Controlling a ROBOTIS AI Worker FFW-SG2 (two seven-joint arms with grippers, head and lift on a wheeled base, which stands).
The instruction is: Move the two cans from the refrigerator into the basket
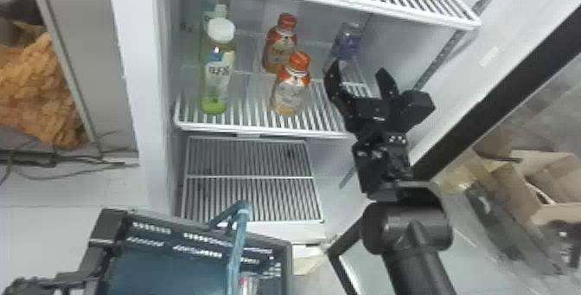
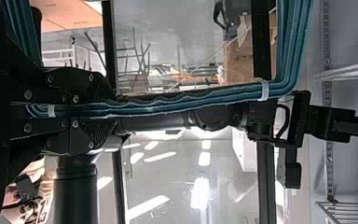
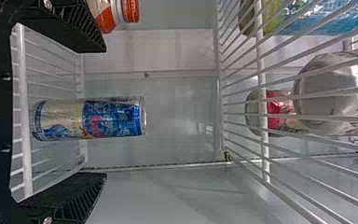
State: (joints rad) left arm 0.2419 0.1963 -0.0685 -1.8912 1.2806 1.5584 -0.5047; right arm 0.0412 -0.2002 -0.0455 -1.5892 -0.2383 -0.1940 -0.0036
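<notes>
At the near left stands one black, perforated plastic basket (image 1: 281,246) with a blue interior; one red-and-silver can (image 1: 248,283) shows at its right side. Its ribbed teal handle (image 1: 237,246) is clamped by the left gripper (image 2: 119,109), jaws closed onto it.

Beyond, the white refrigerator (image 1: 149,99) has a middle wire shelf (image 1: 259,132) bearing four bottles and one can. Counted left to right: two white-capped bottles, the near one (image 1: 218,71) green at its base and the far one (image 1: 218,6) behind it; two orange-capped bottles, one far (image 1: 281,47), one near (image 1: 290,88); then one blue-and-silver can (image 1: 347,43), upright at the far right.

Just on the near side of that can is the right gripper (image 1: 359,71), jaws wide apart, gripping nothing.
</notes>
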